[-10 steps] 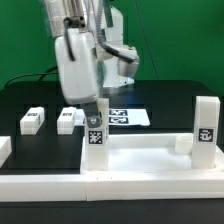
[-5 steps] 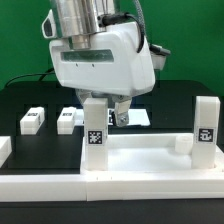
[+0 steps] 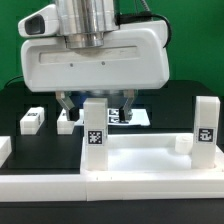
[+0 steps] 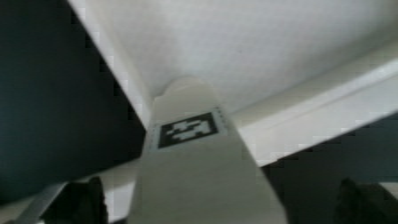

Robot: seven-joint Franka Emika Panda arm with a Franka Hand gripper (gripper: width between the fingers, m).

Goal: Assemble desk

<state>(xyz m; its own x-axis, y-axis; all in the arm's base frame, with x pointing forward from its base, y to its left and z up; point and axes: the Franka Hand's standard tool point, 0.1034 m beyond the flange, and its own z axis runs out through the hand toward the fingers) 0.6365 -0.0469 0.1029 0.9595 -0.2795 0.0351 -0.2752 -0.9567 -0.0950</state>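
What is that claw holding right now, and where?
Nothing. The gripper is open, its jaws clear on either side of the upright desk leg.

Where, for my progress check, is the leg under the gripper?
On the exterior view's left, the leg stands upright at the desk top's corner, under the open gripper, with a loose leg lying further left.

The exterior view sits low on the near side of the black table (image 3: 180, 100), facing across it toward the green backdrop (image 3: 195, 50). The arm's white wrist housing (image 3: 95, 60) hangs close to this camera and fills the upper half of its picture. The wrist view looks steeply down from the arm, very near, along an upright tagged leg (image 4: 187, 160) onto the desk top (image 4: 267, 50). Both views share that leg (image 3: 95, 135), on the exterior view's left, and the desk top's rim (image 3: 150, 152).
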